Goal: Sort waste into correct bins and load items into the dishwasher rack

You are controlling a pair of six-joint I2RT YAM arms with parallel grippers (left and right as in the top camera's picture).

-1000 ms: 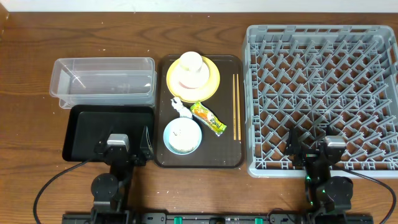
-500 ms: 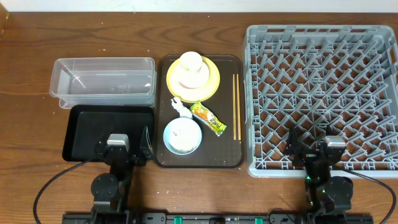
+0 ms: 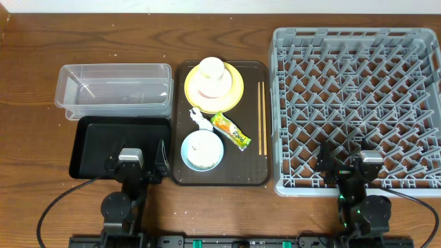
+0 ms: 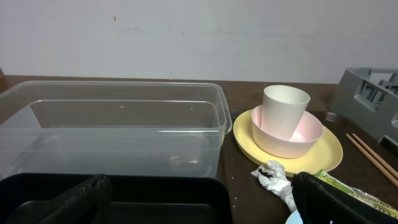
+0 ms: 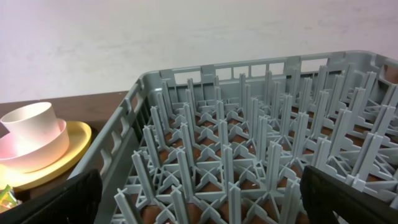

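nothing has moved since a second ago: both arms and every item sit where they were.

left gripper [image 3: 135,162] hangs low at the near edge of the table [image 3: 34,110], over the near end of the black bin [image 3: 93,141]. its jaws stand wide with nothing between them; in the left wrist view the dark fingers [image 4: 74,200] frame the bin's floor at either side. right gripper [image 3: 351,164] hangs over the near edge of the rack [image 3: 277,103], jaws spread wide too and holding nothing, with the rack's pegs between its fingers [image 5: 56,200].

clear tub [image 3: 114,93] lies just behind the black bin, their long sides nearly touching. a brown tray [image 3: 251,176] sits between the bins and the rack. at its far end rests the yellow plate [image 3: 236,91], the pink bowl [image 3: 198,87] on the plate, and the white cup [image 3: 211,68] upright inside that bowl. the blue bowl [image 3: 187,153] stands at the tray's near end with white rice [image 3: 202,150] in it. the tissue [image 3: 198,119] lies between plate and blue bowl, and the wrapper [image 3: 231,131] lies aslant just right of it. a pair of chopsticks [image 3: 261,117] lies along the tray's right side. the rack fills the right of the table and its pegs hold no dishes.
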